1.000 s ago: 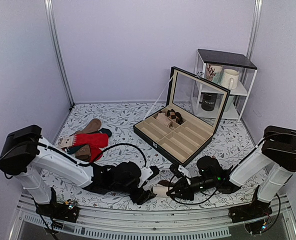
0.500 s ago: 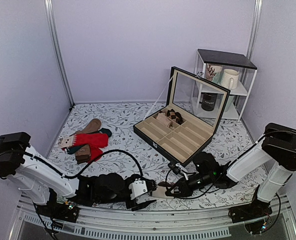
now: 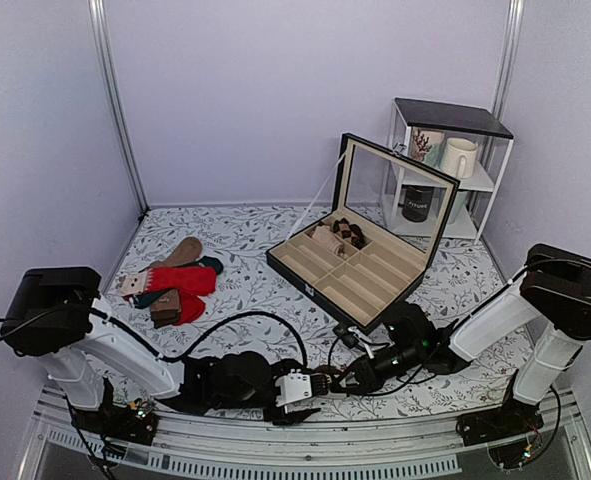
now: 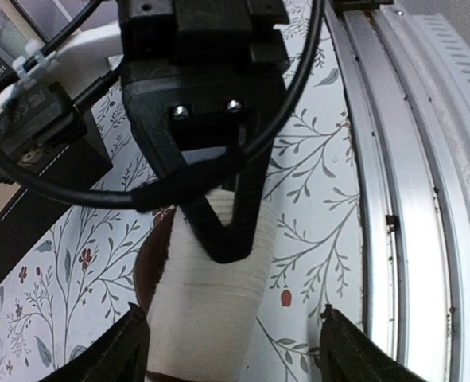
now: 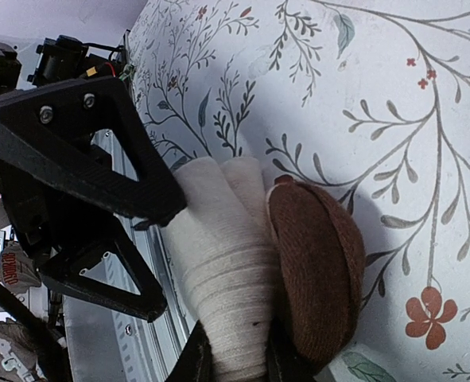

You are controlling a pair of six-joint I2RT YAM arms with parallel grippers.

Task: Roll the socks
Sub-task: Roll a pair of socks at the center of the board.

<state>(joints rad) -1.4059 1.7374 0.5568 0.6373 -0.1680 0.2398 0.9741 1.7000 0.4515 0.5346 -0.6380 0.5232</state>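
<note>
Where left gripper [image 4: 236, 354] faces right gripper [image 3: 347, 381], one roll of socks [image 5: 235, 263]

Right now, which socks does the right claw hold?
The cream socks with the brown end, pinched in the right claw between the arms; the red socks and tan-and-teal socks lie loose far left.

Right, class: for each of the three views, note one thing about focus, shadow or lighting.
Top external: even light, sharp throughout. Left wrist: the left gripper, at the bottom edge, looks slightly soft; the socks are sharp. Right wrist: the socks cast a soft shadow on the tablecloth.
</note>
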